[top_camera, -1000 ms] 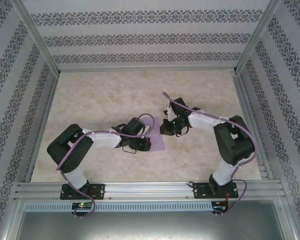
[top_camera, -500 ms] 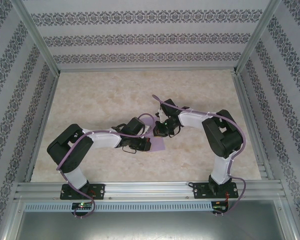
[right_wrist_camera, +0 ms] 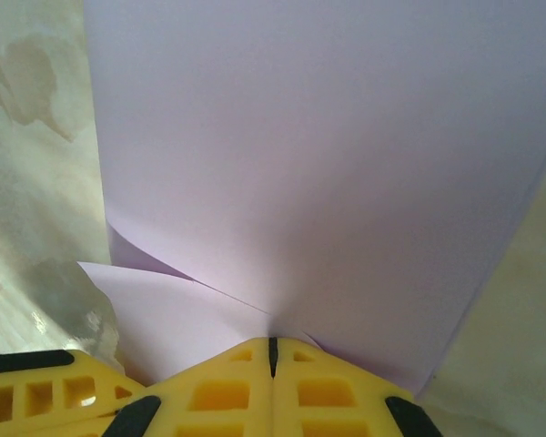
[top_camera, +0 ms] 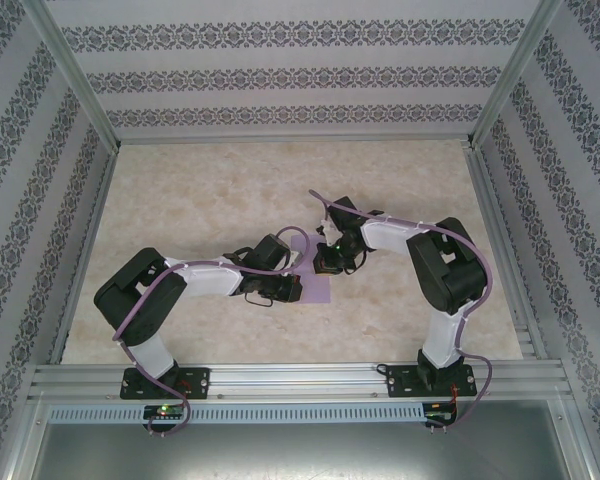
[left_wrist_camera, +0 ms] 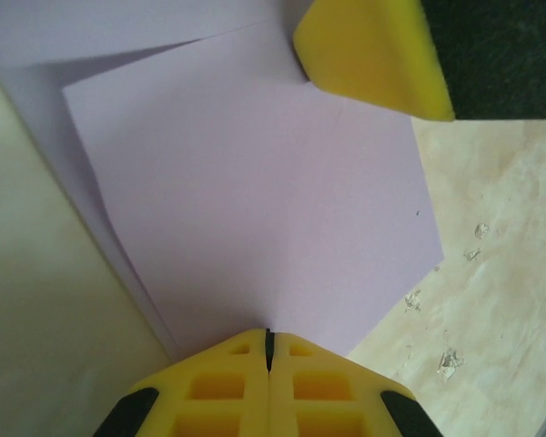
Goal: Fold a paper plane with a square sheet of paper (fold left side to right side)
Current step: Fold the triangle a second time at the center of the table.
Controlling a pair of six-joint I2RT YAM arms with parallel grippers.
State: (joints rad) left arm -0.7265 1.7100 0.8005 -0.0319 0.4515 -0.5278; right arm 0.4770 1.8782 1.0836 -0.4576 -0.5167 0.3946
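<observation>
A beige marbled table, boxed in by patterned wallpaper and an aluminium frame, carried the work. The square sheet of paper lay near the middle of the table, partly doubled over, with two layers showing in the wrist views. The left gripper sat at the sheet's left side, jaws clenched with the tips on a corner. Whether it nipped that corner or merely pinned it down could not be told. The right gripper stood at the sheet's right side, jaws closed on an edge where the upper layer curled up off the lower one. One of its yellow fingers reached in over the sheet's far edge in the left wrist view. The paper looked thin, light and limp. It would likely slide on the smooth top, buckle under a hard pull and keep any stray crease, so edges and corners seemed the safest places to take hold, with one side anchored. By count there was one sheet, two grippers, and no paper plane formed yet.
</observation>
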